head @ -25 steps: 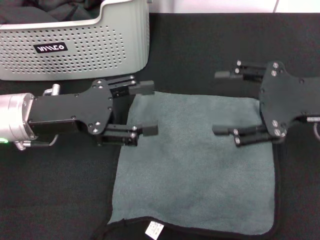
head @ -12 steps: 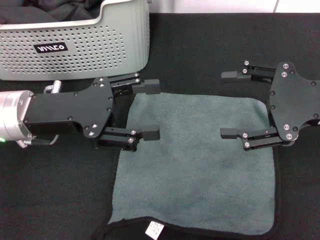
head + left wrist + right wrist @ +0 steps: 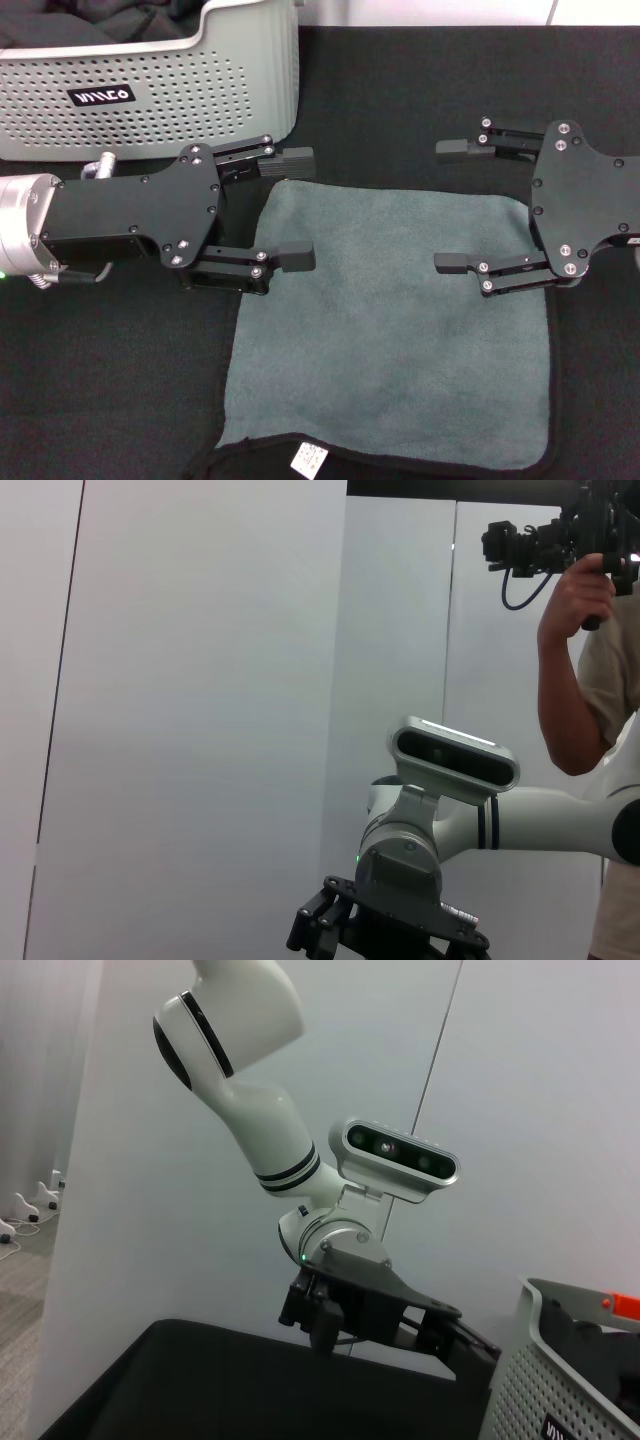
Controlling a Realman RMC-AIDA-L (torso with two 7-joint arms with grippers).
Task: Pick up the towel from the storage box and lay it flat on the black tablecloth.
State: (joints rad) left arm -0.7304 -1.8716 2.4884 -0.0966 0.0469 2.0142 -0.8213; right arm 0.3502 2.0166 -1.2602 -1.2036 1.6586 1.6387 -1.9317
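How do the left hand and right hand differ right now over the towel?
The left hand sits at the grey-green fuzzy towel's far left corner, near the light grey perforated storage box; the right hand sits by the far right corner, away from the box. The left fingers point towards the robot's right, the right fingers towards its left. Both are open, empty, with the towel flat on the black tablecloth.

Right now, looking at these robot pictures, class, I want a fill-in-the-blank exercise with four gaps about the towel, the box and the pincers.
1. The towel lies spread on the black ____.
2. Its upward face is grey-____.
3. Both the left pincer and right pincer are ____, holding nothing.
4. The storage box stands beyond the ____ pincer.

Missing words: tablecloth; green; open; left
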